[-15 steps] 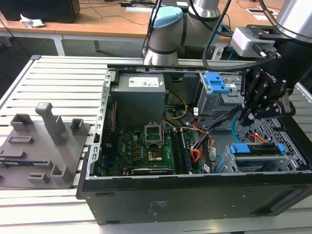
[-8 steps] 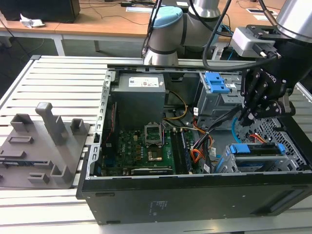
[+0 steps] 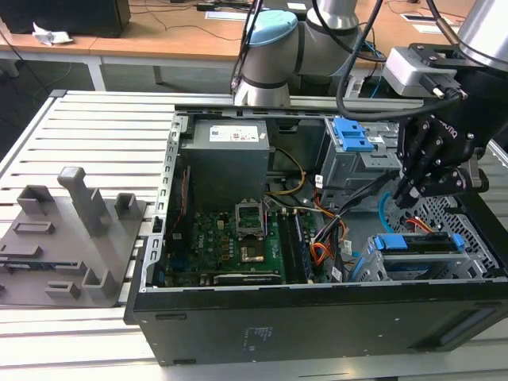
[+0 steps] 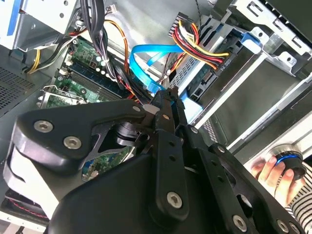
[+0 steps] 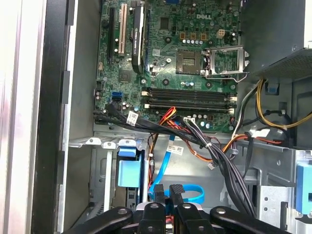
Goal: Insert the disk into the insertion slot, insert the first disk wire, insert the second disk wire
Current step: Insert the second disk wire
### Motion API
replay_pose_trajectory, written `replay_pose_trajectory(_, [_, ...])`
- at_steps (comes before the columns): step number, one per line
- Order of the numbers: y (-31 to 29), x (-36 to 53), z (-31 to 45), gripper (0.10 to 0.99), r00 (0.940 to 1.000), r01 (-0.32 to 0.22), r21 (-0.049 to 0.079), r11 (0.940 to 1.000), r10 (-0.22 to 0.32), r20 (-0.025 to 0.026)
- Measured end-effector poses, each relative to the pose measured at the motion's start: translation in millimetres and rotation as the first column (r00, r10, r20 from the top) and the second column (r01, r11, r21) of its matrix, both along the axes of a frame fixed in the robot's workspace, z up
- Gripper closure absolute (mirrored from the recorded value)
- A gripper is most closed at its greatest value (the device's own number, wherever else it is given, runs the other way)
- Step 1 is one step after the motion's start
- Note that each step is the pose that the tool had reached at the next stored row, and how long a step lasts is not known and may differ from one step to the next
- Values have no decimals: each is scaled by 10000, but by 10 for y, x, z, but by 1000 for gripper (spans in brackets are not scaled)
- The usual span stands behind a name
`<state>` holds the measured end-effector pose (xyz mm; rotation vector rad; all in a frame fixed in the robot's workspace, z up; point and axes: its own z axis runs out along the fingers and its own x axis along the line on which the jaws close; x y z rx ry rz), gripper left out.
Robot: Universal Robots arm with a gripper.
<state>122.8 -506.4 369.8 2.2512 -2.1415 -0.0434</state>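
Slatted metal table [image 3: 95, 127] w/ open PC case [image 3: 317, 317] & grey fixture [image 3: 71, 238]

Robotics lab: slatted alu bench [image 3: 95, 127], open PC case [image 3: 317, 317], office desks [image 3: 159, 40] behind.

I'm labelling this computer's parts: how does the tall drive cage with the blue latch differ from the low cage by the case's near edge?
The tall cage stands higher, with a blue latch on top; the low cage has blue rails across it. The tall cage is nearer the power supply; the low cage sits in the case's near corner. Both are grey metal.
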Motion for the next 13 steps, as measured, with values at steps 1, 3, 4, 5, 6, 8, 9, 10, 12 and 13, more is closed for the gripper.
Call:
replay_pose_trajectory(1, [-11, 0, -3, 925, 10000, 0, 0, 10000, 0, 0])
replay_pose_trajectory(3, [-32, 0, -10, 925, 10000, 0, 0, 10000, 0, 0])
replay_pose_trajectory(4, [-51, 0, -15, 925, 10000, 0, 1, 10000, 0, 0])
replay_pose_trajectory(5, [-62, 0, -17, 925, 10000, 0, 0, 10000, 0, 0])
replay_pose_trajectory(6, [-77, 0, -20, 925, 10000, 1, 1, 10000, -1, 0])
replay_pose_trajectory(8, [-112, 0, -24, 925, 10000, 0, 0, 10000, 0, 0])
replay_pose_trajectory(9, [-135, 0, -27, 925, 10000, 0, 2, 10000, 0, 0])
replay_pose_trajectory(10, [-150, 0, -29, 925, 10000, 0, 4, 10000, 0, 0])
replay_pose_trajectory(12, [-186, 0, -35, 925, 10000, 0, 3, 10000, 0, 0])
replay_pose_trajectory(13, [-202, 0, -38, 925, 10000, 0, 4, 10000, 0, 0])
